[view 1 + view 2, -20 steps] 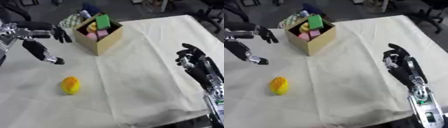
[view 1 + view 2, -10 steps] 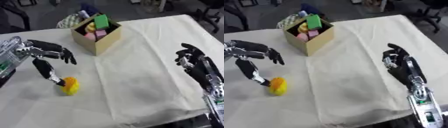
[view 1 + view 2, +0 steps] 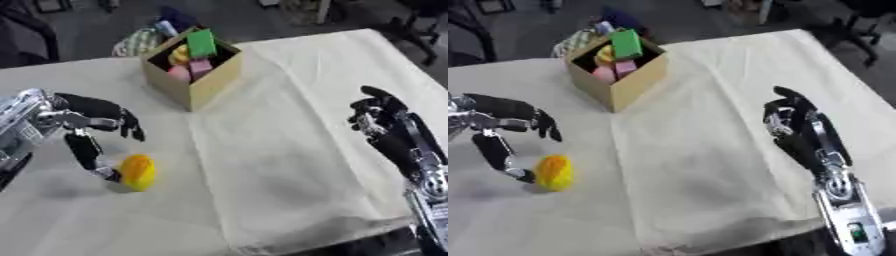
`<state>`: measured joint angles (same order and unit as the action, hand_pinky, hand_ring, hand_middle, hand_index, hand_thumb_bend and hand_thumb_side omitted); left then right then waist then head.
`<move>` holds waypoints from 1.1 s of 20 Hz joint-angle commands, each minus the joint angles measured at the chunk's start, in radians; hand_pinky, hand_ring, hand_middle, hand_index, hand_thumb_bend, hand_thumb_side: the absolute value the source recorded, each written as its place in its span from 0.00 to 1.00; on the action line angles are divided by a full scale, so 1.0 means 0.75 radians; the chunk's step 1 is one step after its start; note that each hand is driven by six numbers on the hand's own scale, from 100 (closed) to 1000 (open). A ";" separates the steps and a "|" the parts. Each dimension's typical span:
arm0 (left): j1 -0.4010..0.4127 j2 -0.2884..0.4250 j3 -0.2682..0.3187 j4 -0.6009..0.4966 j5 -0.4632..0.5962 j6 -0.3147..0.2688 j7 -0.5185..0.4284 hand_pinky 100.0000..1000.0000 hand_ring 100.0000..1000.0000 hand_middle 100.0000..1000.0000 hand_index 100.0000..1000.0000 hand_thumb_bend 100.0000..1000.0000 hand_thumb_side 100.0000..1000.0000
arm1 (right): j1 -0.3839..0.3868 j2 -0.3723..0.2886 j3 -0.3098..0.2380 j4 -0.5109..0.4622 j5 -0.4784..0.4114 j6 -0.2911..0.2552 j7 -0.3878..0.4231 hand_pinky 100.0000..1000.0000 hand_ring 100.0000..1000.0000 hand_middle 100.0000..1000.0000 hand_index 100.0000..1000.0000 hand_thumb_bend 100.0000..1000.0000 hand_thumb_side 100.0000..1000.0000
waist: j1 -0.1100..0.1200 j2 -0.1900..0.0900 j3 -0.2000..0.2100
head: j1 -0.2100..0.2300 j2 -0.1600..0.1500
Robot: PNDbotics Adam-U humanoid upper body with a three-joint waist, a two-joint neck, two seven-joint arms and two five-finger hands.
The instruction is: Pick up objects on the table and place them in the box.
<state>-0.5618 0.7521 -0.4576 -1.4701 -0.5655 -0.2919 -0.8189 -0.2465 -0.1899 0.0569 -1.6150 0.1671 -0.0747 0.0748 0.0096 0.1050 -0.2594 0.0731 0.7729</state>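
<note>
Left hand (image 3: 83, 122), fingers spread open, thumb beside the yellow object (image 3: 138, 172): an uneven closure risks rolling it away across the desk (image 3: 289, 150).

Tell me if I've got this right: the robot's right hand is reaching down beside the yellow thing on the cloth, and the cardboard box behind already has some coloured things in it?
Not quite: the left hand is reaching down beside the yellow thing, as the left eye view shows. The right hand hangs idle, away from it. The cardboard box does already hold coloured things.

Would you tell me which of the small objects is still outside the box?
The yellow object beside the left hand; the green, pink and other pieces sit inside the box.
</note>
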 commanded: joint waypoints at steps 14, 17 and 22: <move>-0.029 0.012 0.035 -0.056 -0.001 -0.041 0.137 0.47 0.43 0.41 0.56 0.17 0.04 | -0.014 -0.018 -0.004 -0.012 0.012 0.000 0.000 0.54 0.56 0.62 0.88 0.00 0.48 | 0.003 -0.028 0.007 | 0.019 -0.004; -0.069 0.027 0.064 -0.106 0.034 -0.030 0.163 0.46 0.42 0.40 0.55 0.16 0.04 | -0.012 -0.020 -0.005 -0.010 0.012 0.001 -0.002 0.54 0.56 0.62 0.88 0.00 0.48 | 0.003 -0.030 0.009 | 0.022 -0.004; -0.231 0.026 0.130 -0.140 0.075 0.021 0.192 0.46 0.42 0.40 0.54 0.18 0.04 | -0.008 -0.021 -0.004 -0.008 0.012 0.002 -0.002 0.54 0.56 0.62 0.88 0.00 0.48 | 0.001 -0.037 0.012 | 0.019 -0.004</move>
<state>-0.7107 0.7468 -0.3897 -1.5597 -0.5186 -0.2869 -0.6825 -0.2453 -0.1899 0.0567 -1.6146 0.1732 -0.0738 0.0742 0.0096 0.1045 -0.2515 0.0862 0.7729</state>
